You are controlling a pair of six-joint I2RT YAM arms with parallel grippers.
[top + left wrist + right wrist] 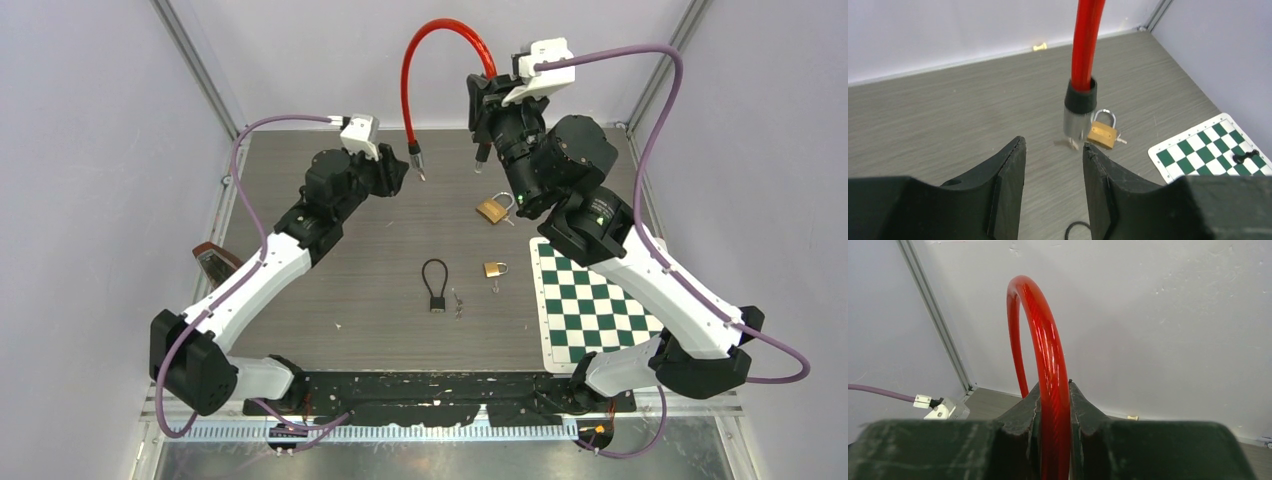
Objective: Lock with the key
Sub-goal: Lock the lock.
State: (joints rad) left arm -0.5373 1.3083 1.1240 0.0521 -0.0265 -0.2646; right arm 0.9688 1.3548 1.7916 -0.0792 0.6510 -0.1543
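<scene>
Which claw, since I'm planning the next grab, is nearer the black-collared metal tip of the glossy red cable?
Left. The left claw hovers open with the black-collared metal tip of the glossy red cable just ahead of it. The right claw is shut on that cable beyond its arch.

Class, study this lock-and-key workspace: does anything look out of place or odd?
A chessboard mat with a black chess piece on it sits on the right side, unrelated to locks. The red cable lock arches in mid-air, clamped by the right gripper, its metal end dangling.
</scene>
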